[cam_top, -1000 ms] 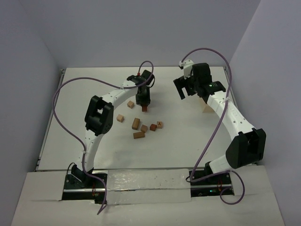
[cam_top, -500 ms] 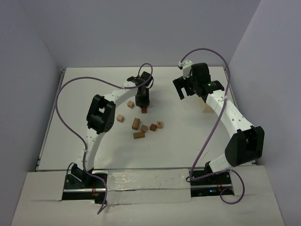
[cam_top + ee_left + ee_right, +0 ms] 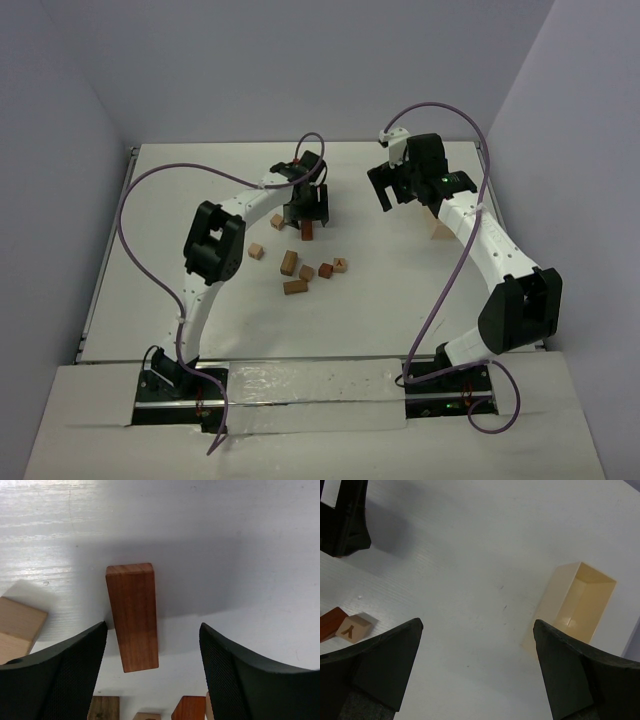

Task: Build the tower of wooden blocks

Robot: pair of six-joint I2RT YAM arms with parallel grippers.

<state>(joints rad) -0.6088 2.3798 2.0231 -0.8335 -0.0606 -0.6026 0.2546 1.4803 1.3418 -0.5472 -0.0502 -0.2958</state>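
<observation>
Top external: matte white worktop (image 3: pixel 400 300), boxed in on three sides by plain pale lilac-grey panels (image 3: pixel 60 150); purple cables (image 3: pixel 135 190) looped over both arms. Loose wood blocks (image 3: pixel 307 272) scattered near the centre (tan and reddish-brown, mixed). Left end effector (image 3: pixel 308 216) released, spread over a reddish-brown bar (image 3: pixel 306 232). Right end effector (image 3: pixel 397 197) released, held above the worktop near a pale tray (image 3: pixel 437 231).

Left wrist: bar between the spread fingers (image 3: pixel 55 680), touching neither; long axis and grain running straight away from the lens. Upright or flat: not determinable. Tan block (image 3: pixel 17 627) at the left edge.

Right wrist: fingers apart, nothing held. Tan cube (image 3: pixel 353 628) marked "Y", touching a reddish block (image 3: pixel 330 622). Tray's open side towards the lens.
</observation>
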